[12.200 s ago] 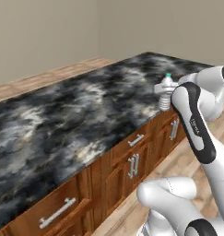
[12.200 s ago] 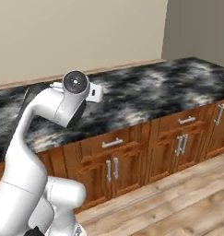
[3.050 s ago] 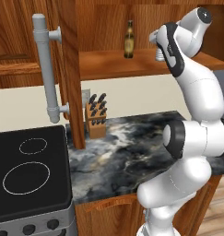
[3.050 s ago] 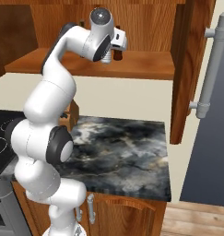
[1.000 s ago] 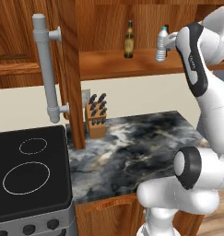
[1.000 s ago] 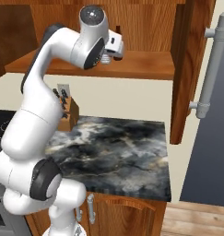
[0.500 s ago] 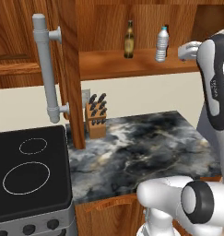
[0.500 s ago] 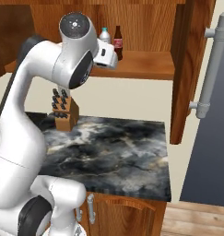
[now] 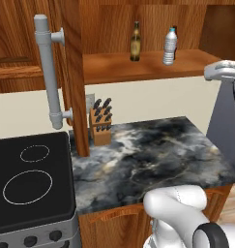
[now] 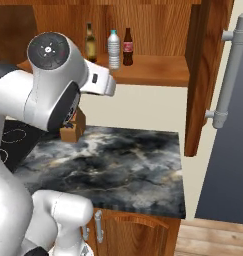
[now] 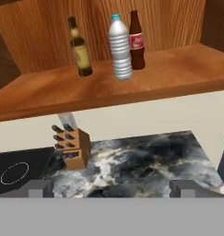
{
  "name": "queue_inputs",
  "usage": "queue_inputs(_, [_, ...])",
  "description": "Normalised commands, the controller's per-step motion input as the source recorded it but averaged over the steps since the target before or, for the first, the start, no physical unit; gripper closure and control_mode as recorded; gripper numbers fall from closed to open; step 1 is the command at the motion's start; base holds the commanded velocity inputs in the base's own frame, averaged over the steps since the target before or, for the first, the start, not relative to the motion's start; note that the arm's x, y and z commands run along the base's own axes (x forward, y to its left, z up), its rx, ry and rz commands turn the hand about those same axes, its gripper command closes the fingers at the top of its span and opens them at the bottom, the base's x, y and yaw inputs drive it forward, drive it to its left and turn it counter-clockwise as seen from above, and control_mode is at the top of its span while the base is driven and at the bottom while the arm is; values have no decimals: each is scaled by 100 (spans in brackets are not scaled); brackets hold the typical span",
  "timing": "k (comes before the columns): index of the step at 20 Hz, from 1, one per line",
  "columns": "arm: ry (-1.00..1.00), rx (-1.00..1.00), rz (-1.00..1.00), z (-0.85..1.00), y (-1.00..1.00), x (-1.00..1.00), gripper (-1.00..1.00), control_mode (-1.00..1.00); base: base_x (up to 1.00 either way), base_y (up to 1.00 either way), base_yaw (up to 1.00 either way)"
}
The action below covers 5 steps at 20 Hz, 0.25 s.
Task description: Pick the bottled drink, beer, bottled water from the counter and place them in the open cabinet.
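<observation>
Claw: released, jaws spread wide with nothing between them; its two grey tips rise at the bottom of the hand view, low left and low right.
Water: upright on the cabinet shelf, upper right of the left base view; top centre of the hand view, where it stands just in front of the drink.
Beer: upright on the same shelf, left of the water and well apart from it; upper left in the hand view.
Drink: upright on the shelf just right of the water in the right base view; in the hand view partly hidden behind the water.
Cabinet: open, shelf running across the upper part of the left base view; its door with the long grey handle swung out at upper left.
Counter: marbled slab in the lower middle of the left base view, below the shelf.
Knife block: on the counter's back left corner, near the door's edge.
Stovetop: black, lower left, touching the counter's left side.
</observation>
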Motion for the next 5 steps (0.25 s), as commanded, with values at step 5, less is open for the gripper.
queue_inputs(5, [0, 0, 0, -16, 12, -100, -100, -100, 0, 0, 0])
